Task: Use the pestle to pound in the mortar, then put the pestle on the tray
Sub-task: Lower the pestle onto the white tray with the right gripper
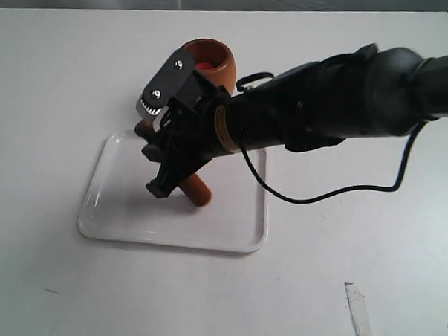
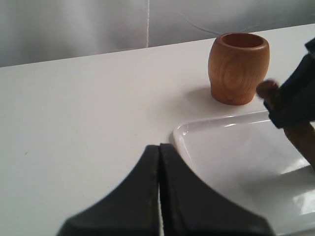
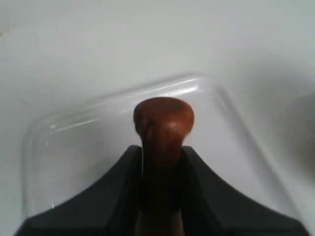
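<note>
- Pestle midsection is hidden by the right gripper, whose jaws clamp it; thick end sits low over the tray, contact unclear.
- Mortar stands upright just beyond the tray on a white table.
- Left gripper appears only in the left wrist view: fingers pressed together, empty, pointing toward the tray's corner.

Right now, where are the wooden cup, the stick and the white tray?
mortar [image 2: 239, 69], left wrist view, on its rounded side.
pestle [image 1: 195, 190], exterior view, on its thick lower end.
tray [image 1: 118, 204], exterior view, on its bare floor.
</note>
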Robot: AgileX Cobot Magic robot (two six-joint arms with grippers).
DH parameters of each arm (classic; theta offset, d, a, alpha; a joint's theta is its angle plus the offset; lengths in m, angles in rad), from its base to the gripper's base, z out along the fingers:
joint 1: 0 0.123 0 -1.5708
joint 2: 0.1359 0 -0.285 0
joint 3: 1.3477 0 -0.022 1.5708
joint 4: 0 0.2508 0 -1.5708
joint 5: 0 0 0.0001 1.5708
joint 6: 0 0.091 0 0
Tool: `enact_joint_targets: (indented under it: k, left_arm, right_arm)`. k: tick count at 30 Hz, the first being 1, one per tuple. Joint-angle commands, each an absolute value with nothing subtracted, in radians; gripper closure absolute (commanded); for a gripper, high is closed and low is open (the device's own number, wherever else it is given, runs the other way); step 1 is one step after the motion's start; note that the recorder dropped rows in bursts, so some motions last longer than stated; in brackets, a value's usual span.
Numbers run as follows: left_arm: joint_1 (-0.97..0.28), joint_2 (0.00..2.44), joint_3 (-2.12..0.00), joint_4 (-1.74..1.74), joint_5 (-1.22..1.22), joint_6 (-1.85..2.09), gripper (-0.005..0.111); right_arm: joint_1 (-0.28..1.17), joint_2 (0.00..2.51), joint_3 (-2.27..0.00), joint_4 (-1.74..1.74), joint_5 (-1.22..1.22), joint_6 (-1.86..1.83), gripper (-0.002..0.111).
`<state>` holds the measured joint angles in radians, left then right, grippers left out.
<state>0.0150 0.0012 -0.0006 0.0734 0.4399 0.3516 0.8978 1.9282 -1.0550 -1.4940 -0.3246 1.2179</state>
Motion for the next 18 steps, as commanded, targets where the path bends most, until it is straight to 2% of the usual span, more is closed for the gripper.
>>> enact_joint_targets:
  k: [1,14,18]
  left_arm:
    - [0.007,0.0,0.0,0.066,0.437,0.343,0.107]
    - [0.007,0.0,0.0,0.066,0.437,0.343,0.107]
    - [0.007,0.0,0.0,0.066,0.437,0.343,0.107]
  right_arm:
    - [0.899,1.997,-1.054,-1.512,-0.329,1.248,0.108]
    - [0.899,2.046,-1.054,-1.517,-0.329,1.283,0.108]
    - [0.899,2.063,-1.054,-1.527,-0.329,1.29,0.097]
